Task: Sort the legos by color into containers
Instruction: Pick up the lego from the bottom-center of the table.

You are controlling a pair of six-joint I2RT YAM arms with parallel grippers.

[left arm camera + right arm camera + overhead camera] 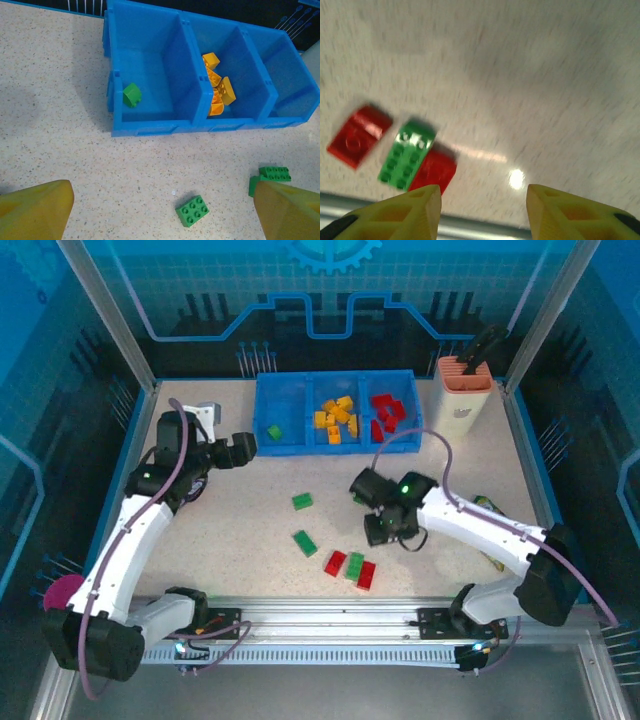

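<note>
Your right claw point(483, 195) sits at the bottom edge, its two yellow fingers point(405, 212) spread apart with nothing between them but speckled tabletop point(545, 90). Just above the left-hand finger you have three bricks. The green lego point(405, 152) lies slanted, studs up, its lower right edge overlapping a red lego point(439, 174). The other red lego point(357, 135) lies just to its left, a thin strip of tabletop between them. A glare spot point(516, 177) shines above the gap. A grey rail point(480, 227) crosses the bottom. Everything is blurred.
</note>
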